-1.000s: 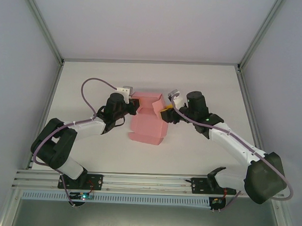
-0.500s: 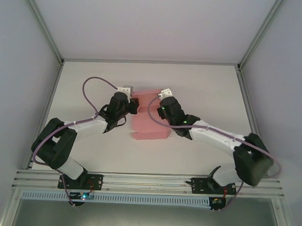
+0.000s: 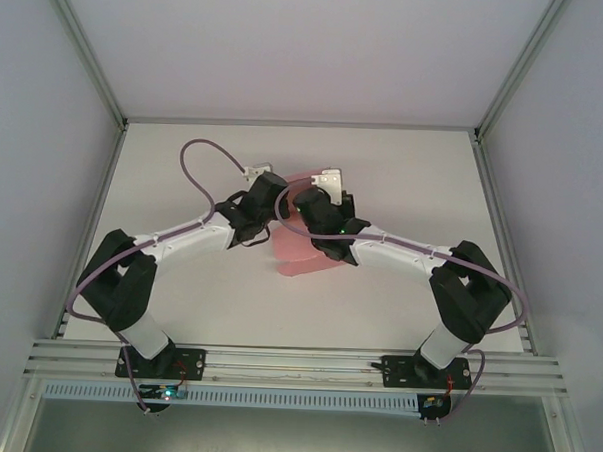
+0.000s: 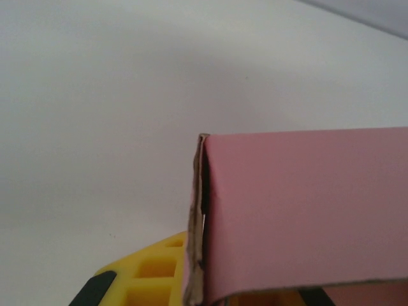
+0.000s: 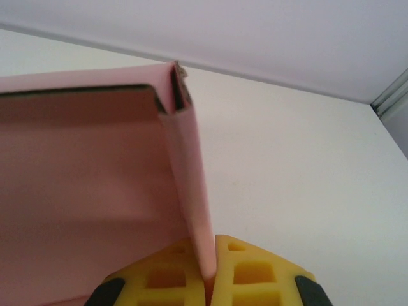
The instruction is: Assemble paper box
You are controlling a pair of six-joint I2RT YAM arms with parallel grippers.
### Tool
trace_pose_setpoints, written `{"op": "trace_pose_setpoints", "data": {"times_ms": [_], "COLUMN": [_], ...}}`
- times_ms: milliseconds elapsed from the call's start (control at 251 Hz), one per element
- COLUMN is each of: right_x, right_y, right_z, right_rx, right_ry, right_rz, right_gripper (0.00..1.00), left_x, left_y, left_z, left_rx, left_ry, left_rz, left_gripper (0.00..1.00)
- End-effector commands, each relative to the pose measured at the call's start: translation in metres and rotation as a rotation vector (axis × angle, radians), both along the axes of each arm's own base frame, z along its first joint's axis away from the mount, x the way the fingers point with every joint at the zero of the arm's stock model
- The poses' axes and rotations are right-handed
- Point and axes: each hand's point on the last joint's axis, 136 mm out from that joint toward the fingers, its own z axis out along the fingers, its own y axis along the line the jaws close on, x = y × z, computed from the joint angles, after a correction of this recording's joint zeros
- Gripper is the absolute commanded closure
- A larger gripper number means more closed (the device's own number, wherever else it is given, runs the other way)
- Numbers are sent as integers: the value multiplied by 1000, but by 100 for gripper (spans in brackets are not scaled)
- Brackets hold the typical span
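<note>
The paper box [image 3: 298,254] sat mid-bench, between your two arms, with both wrists crowded over its far end. The right end effector [image 5: 209,273] was clenched on a thin upright wall of the pink card. That wall rose straight out from between the yellow fingers [image 5: 255,277] and met a broader panel at a corner on its left, so for that arm the box lay ahead and to the left of the grip. The left end effector [image 4: 194,287] was clenched as well. A doubled, folded edge of card ran up from its tips, and the panel spread away to the right. The card partly hid that pinch, so I judged it a grasp on the box rather than saw it plainly. From above, the box's long axis seemed to run from the near side of the bench [image 3: 414,171] toward the far side. The card was blurred there, though, and I could not tell how many walls stood upright. Neither arm was the nearer one, since both touched the card from opposite sides. Your coming move turned on that. With the grips facing each other across thin card, pulling apart could tear a crease and pushing together could buckle a panel. What stood in each arm's way was the other arm's wrist, close beside it over the box.
</note>
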Motion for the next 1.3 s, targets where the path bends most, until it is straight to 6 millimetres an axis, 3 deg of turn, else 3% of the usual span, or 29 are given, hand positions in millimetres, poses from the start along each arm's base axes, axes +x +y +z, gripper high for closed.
{"op": "trace_pose_setpoints", "data": {"times_ms": [0,132,180,299,415,463,547,694,906,1086,1209,1297], "right_x": [-12,-15,-7,22,19,13,4,-8,-33,-48,-61,-73], "right_y": [-131,-149,-142,-73,0,18,27,23,19,-18,-59,-81], "right_z": [40,47,40,8,-2,-1,4,22,60,86,88,85], "right_rx": [-205,-243,-201,26,224,251,245,271,420,594,640,622], "right_ry": [-175,-197,-169,-54,2,18,17,-17,-76,-138,-142,-133], "right_rz": [-499,-571,-512,-90,304,408,481,509,585,516,413,359], "right_gripper": [100,100,99,83,74,68,56,42,2,2,2,2], "left_x": [-50,-50,-46,-31,-22,-19,-15,-14,-14,-15,-17,-26], "left_y": [126,126,116,66,27,20,20,25,14,-6,-10,-14], "left_z": [-65,-65,-65,-62,-41,-32,-20,-10,5,35,47,41], "left_rx": [388,423,391,192,29,3,4,40,83,230,539,741], "left_ry": [288,311,304,227,137,107,66,31,-63,-227,-339,-362], "left_rz": [338,318,256,49,-101,-125,-133,-141,-279,-573,-877,-1157], "left_gripper": [100,100,100,100,100,100,100,100,100,100,100,100]}}
